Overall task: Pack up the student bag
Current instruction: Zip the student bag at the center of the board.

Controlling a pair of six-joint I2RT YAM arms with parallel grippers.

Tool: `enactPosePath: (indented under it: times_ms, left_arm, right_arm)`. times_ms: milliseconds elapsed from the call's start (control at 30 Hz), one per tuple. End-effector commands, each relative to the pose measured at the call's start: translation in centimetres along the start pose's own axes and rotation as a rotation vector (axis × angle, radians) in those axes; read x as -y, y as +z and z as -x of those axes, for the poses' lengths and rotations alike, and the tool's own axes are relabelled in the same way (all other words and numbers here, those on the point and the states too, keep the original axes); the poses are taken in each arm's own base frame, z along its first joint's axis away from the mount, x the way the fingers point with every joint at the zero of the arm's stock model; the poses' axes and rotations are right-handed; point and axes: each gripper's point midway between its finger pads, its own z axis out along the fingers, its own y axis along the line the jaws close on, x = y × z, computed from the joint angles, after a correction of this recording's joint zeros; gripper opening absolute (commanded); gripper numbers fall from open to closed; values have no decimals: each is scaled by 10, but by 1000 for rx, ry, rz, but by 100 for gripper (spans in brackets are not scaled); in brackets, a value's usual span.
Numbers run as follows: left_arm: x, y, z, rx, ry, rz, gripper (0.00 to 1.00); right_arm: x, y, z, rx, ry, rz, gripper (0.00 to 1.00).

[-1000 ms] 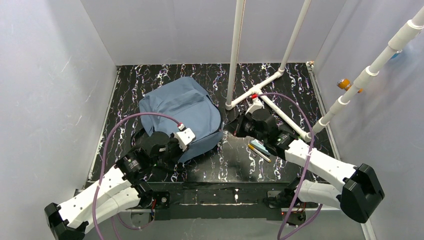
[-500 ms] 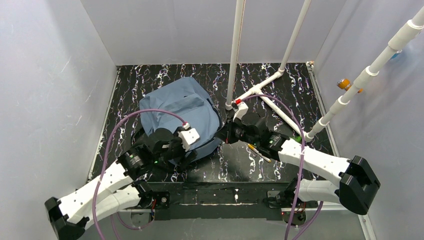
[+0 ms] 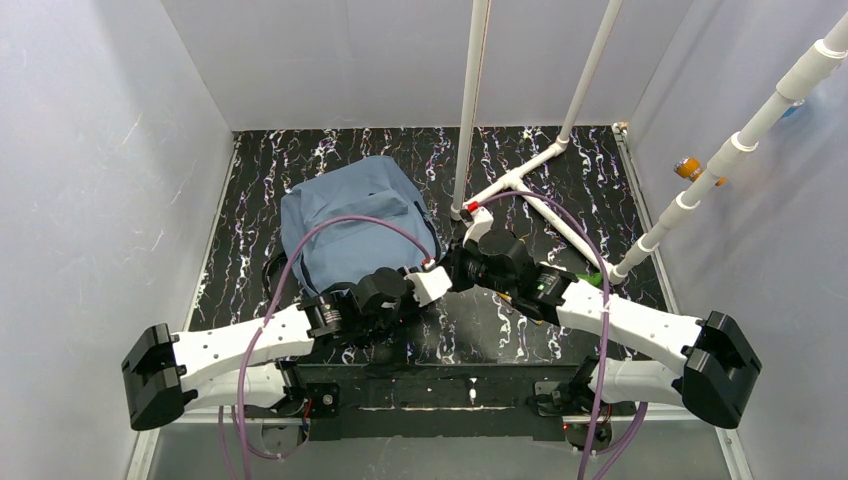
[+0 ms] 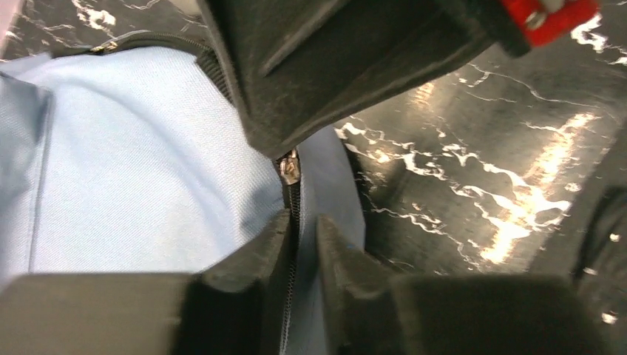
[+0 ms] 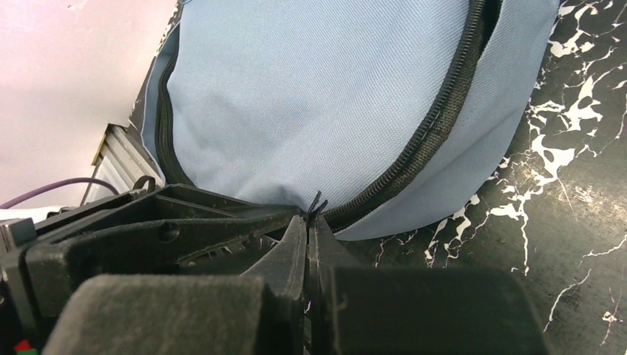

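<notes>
White walls close in a black, white-veined table [image 3: 560, 170], with white plastic pipes [image 3: 468, 110] rising from its rear right part. On the left-centre of the table lies the student bag [image 3: 350, 215], slate-blue and flat, its rounded edge turned toward the arms. Both arms reach in low and meet at the bag's near right edge. The right end effector [image 5: 310, 225] is pinched fully together at the dark zipper [image 5: 436, 126], its tips closed on the small zipper pull [image 4: 290, 170]. Just beside it, the left end effector [image 4: 302, 229] stands narrow, one finger on each side of the zipper line, pressed close to the fabric; whether it grips the seam cannot be told.
</notes>
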Motion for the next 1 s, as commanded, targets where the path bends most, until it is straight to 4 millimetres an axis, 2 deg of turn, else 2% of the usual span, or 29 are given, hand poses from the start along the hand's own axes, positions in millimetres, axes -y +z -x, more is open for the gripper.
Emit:
enactPosePath:
  times_ms: [0, 33, 167, 267, 300, 367, 500, 600, 667, 833, 900, 967]
  left_arm:
    - [-26, -16, -19, -48, 19, 156, 6]
    - [-28, -23, -24, -64, 26, 161, 0]
    - [-33, -68, -31, -87, 12, 122, 0]
    - [-25, -101, -37, -123, -28, 33, 0]
    - [-22, -112, -44, -154, -40, 9, 0]
    - [-20, -125, -44, -131, -32, -23, 0]
    - [-29, -136, -49, -120, -8, 10, 0]
    - [-24, -137, -68, -172, 36, -15, 0]
    - [-28, -139, -77, -203, 49, 11, 0]
    - [-46, -154, -75, -175, 70, 91, 0]
    - [-52, -160, -77, -165, 79, 119, 0]
    - [-54, -165, -80, -160, 80, 126, 0]
  right_arm:
    - [-28, -14, 55, 175, 24, 50, 1]
    - [-22, -16, 59, 193, 30, 23, 1]
    - [20, -20, 84, 228, 69, -47, 1]
    - [54, -11, 88, 194, 93, -66, 1]
    - [59, -6, 86, 183, 86, -63, 1]
    - [59, 2, 84, 159, 60, -42, 1]
    - [48, 7, 92, 162, 43, 12, 1]
    - [64, 8, 106, 193, 42, -69, 1]
    - [76, 15, 109, 188, 43, -94, 1]
    - [119, 44, 107, 191, 20, -179, 1]
    - [126, 55, 109, 182, -11, -192, 1]
    - [125, 62, 114, 186, -30, -176, 1]
